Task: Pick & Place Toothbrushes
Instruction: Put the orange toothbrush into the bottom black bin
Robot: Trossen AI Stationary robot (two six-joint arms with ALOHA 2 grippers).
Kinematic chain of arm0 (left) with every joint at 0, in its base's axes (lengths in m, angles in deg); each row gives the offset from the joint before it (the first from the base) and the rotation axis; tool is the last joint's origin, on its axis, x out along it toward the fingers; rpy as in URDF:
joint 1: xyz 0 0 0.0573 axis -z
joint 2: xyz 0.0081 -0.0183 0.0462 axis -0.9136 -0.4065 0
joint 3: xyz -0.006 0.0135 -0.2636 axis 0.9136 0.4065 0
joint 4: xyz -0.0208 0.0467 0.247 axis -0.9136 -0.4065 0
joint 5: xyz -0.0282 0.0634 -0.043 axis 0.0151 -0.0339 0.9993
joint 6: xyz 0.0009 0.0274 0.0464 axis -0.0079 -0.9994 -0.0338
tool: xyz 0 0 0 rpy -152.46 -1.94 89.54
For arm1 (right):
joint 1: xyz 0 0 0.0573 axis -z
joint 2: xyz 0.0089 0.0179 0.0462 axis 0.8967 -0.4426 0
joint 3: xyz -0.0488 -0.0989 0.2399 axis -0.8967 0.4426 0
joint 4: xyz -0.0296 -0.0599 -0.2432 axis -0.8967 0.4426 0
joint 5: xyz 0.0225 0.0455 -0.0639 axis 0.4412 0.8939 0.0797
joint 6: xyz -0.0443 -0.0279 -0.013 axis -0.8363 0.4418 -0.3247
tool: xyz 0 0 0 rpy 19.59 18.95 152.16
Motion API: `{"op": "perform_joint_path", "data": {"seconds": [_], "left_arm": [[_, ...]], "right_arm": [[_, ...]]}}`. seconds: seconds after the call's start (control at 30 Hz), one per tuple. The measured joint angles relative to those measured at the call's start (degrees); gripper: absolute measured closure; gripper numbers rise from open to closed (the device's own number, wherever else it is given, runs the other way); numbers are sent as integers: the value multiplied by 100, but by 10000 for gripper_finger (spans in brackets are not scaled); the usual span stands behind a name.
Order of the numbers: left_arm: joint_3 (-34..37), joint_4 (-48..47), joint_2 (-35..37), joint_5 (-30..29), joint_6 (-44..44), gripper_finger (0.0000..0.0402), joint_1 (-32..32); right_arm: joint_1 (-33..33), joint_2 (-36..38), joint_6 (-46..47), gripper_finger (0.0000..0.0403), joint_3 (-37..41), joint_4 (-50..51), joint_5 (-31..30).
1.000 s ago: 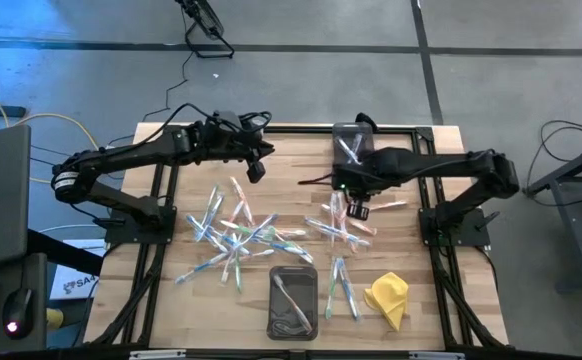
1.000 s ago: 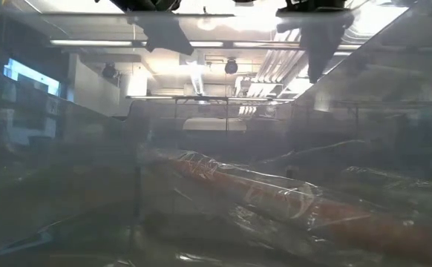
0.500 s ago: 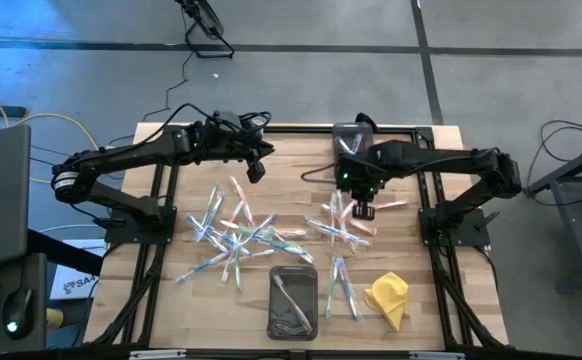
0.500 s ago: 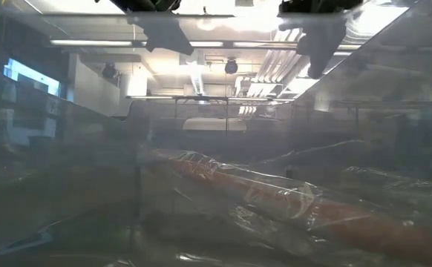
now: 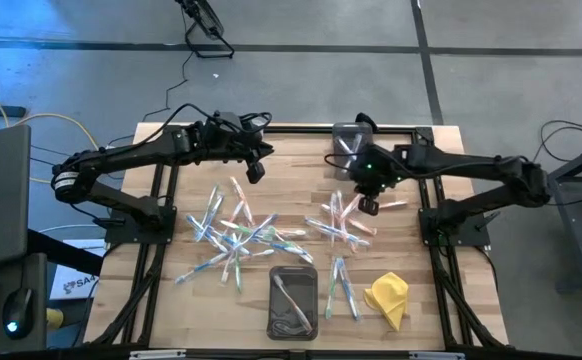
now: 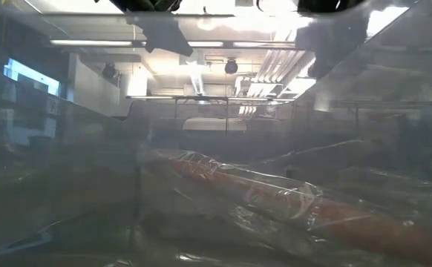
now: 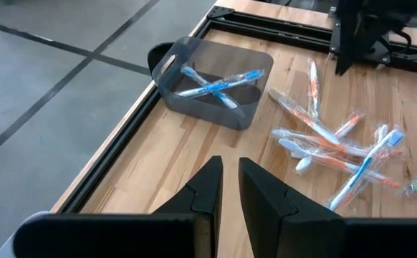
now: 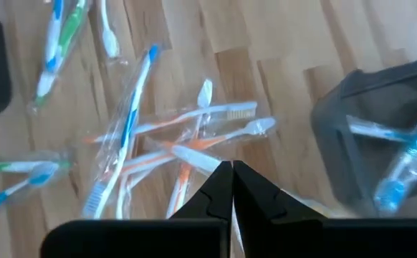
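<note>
Toothbrushes [image 5: 343, 222] lie in two loose heaps on the table [image 5: 171, 300]; the right-hand heap sits just below the right gripper [image 5: 369, 205], w/ a few already in the clear bin [image 5: 347, 140] at the far edge. We read the right gripper's fingers as pressed together, nothing between them as far as the wrist view shows. An orange-handled brush [image 8: 194, 154] lies right under the tips, its long axis roughly crosswise to them. We judge the right arm far nearer than the left gripper [image 5: 256, 170], which hangs near the table's far edge, fingers nearly closed, empty. Next move likely needs an opening, then a straight drop.
</note>
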Motion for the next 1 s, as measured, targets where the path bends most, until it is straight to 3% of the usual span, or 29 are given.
{"op": "perform_joint_path", "data": {"seconds": [0.27,0.7,0.83,1.0], "left_arm": [[0,0,0,0,0,360,0],[0,0,0,-2,1,360,0],[0,0,0,-2,1,360,0],[0,0,0,-2,1,360,0]], "right_arm": [[-75,-410,-92,383,458,-245,17],[-464,-1430,-1099,203,452,-546,-291],[-479,-1750,-1111,177,452,-717,-412],[-479,-2136,-1113,176,452,-931,-586]]}}
